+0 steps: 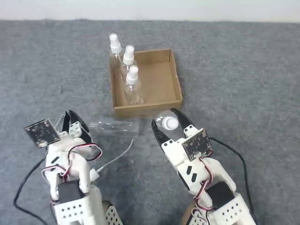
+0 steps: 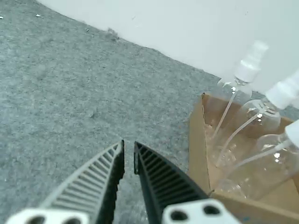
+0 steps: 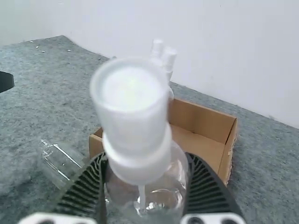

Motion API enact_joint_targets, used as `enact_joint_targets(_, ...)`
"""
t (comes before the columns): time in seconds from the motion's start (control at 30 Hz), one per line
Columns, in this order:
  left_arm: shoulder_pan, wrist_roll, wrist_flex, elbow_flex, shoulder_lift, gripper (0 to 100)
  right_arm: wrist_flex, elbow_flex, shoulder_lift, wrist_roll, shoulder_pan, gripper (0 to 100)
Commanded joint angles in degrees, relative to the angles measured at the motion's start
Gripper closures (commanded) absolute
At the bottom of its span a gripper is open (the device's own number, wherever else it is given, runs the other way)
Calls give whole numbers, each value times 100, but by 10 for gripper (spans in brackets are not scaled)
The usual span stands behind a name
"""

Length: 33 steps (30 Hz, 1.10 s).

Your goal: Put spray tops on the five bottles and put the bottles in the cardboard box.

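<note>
On the grey carpet (image 1: 243, 70) ahead of your two arms sits the cardboard box (image 1: 154, 108), open side up. Three finished bottles (image 1: 127, 58) with white spray tops stand in a row along one side wall. The farthest is at the back corner, and it is unclear whether it stands inside the box or just beyond the rim.

Your right gripper (image 1: 167, 120) hovers just in front of the box's near wall. Its jaws are closed around the clear body of a fourth bottle (image 3: 133, 116), which already has its top fitted, the cap pointing up toward the wrist camera.

Your left gripper (image 2: 128, 145) is empty, its jaws drawn almost together with only a thin slit between them, over carpet beside the box. A bare bottle (image 1: 115, 126) lies on its side between that gripper and the box's near wall. A loose spray top (image 1: 95, 174) lies close to the left arm, its thin dip tube (image 1: 117, 157) trailing toward the bare bottle.

The bottles look like thin, empty clear plastic. Expect them to be very light and smooth, likely to roll, to slip out of a hard pinch, and to tip when set down. Take each by the middle of its body. The tube looks soft and bendy, so hold the top by its white head.
</note>
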Motion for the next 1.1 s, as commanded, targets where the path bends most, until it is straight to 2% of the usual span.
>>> enact_joint_targets(0.0,-26,-26,-26,-92,-105,967,321,-255,-13,-44,75,947)
enact_joint_targets(0.3,-26,-35,9,-57,-97,967,497,-1152,-4,-35,66,947)
enact_joint_targets(0.67,-18,-35,35,57,-88,966,453,-1873,4,738,40,947)
enact_joint_targets(0.77,26,-35,369,57,-88,966,418,-1987,4,835,40,947)
enact_joint_targets(0.9,26,-35,466,57,-88,966,57,-2013,171,1002,66,947)
enact_joint_targets(1.07,26,-35,1011,57,-88,966,-655,-2312,1446,1073,75,947)
